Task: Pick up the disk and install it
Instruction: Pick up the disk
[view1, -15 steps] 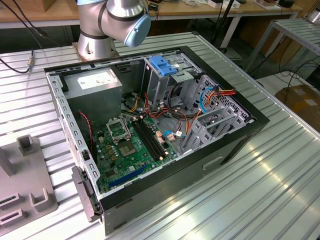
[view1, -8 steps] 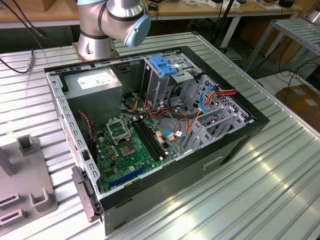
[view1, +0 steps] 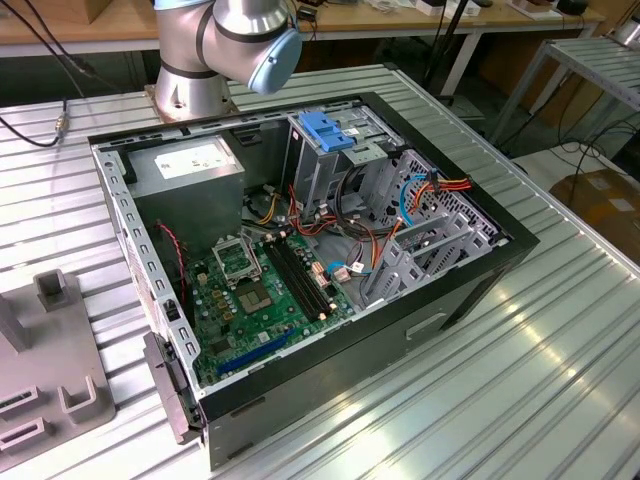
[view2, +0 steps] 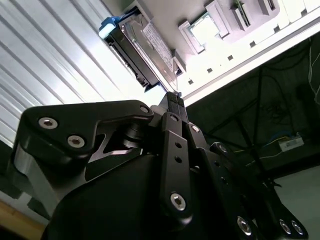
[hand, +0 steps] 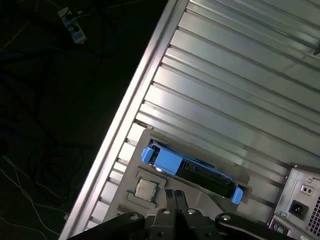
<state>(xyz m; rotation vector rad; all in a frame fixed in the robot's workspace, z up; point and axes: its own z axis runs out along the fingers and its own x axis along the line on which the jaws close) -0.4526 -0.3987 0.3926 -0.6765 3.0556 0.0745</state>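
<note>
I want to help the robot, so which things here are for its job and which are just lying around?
For the job: dark silvery hard disk with blue plastic rails; black gripper; open black computer case.
Lying about: small square silver chip; grey metal power-supply box with white sticker.

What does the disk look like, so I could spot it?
Start at the ribbed metal table, then find the grey holder plate near its edge. The disk stands on edge in it: a dark slab with blue plastic ends, unlike the small square chip beside it.
</note>
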